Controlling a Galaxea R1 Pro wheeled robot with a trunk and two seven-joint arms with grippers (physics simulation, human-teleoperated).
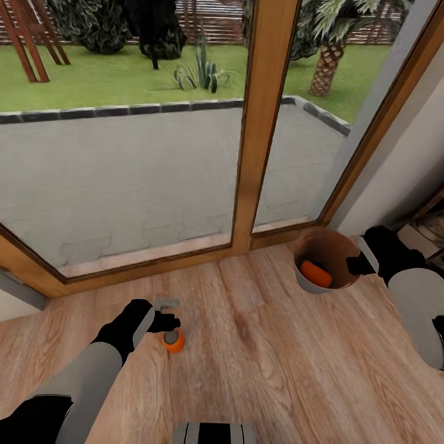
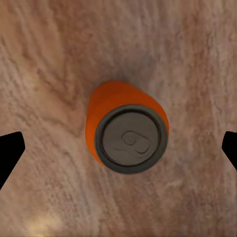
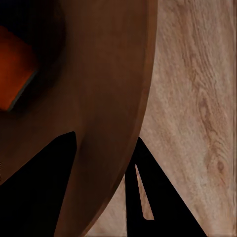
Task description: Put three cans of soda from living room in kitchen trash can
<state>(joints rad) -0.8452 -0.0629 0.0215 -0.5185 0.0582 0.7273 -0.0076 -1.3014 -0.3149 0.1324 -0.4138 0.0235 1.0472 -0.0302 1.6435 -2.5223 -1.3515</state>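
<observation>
Soda cans counted three: one orange can stood upright on the pale wood floor at the left, and two more, one orange and one blue, lay inside the trash can at the right. The blue one showed only as a sliver behind the orange.

Left claw hung directly above the standing can. In the left wrist view its fingers were spread wide apart, one tip at either edge, with the can's grey top centred between them and untouched.

One trash can was present, standing on the floor just beside the wood-framed glass door, its orange-brown inside open upward.

Right claw sat at the bin's rim. In the right wrist view its fingers appeared to straddle the wall, one inside and one outside; whether they were pressed onto it could not be told.

Assessment: two of three cans were deposited. Remaining, by judgement: close on the last can, lift it, carry it across and release it into the bin.
</observation>
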